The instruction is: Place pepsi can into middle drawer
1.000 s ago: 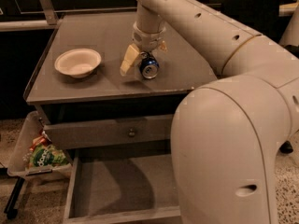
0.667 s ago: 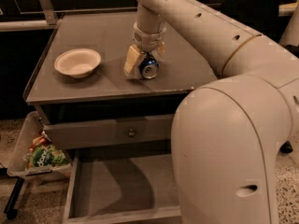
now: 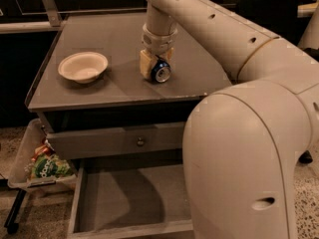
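We see the gripper (image 3: 156, 65) reaching straight down onto the bench top (image 3: 99, 34), a little right of its middle and nearer the front edge than the back. Its fingers (image 3: 145, 63) are drawn in on the pepsi can (image 3: 161, 73), which lies on its side between them (silver end turned toward the front edge) and rests on the bench surface. The white bowl (image 3: 82, 66) sits well apart toward the left edge, and below the front edge we find the middle drawer (image 3: 124, 205) pulled out, under the closed drawer front (image 3: 99, 142) with its round knob.
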`<state>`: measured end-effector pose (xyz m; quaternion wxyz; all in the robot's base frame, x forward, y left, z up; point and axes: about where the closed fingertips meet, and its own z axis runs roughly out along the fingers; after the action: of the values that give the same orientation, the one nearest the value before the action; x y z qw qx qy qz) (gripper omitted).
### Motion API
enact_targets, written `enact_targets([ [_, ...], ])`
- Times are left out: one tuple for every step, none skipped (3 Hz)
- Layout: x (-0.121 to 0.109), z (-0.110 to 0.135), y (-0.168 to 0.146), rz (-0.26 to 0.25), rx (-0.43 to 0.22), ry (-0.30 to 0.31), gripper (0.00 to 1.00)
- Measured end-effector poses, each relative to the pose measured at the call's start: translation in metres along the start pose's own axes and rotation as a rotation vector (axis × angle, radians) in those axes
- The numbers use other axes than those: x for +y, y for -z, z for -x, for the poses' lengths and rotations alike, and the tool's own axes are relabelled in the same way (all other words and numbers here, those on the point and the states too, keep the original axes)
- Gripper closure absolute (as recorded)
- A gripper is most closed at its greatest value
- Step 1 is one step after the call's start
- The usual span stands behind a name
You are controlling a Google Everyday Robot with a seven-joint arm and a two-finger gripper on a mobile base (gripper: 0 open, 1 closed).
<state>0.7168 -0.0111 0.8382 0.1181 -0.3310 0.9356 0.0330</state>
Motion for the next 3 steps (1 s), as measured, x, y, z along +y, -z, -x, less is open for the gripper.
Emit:
enact_targets([
  [0.0, 0.0, 0.0, 0.0, 0.0, 0.0, 0.88],
  [0.009, -0.006, 0.018, 0.034, -0.039, 0.015, 1.0],
  [0.021, -0.03, 0.041, 0.067, -0.068, -0.006, 1.0],
])
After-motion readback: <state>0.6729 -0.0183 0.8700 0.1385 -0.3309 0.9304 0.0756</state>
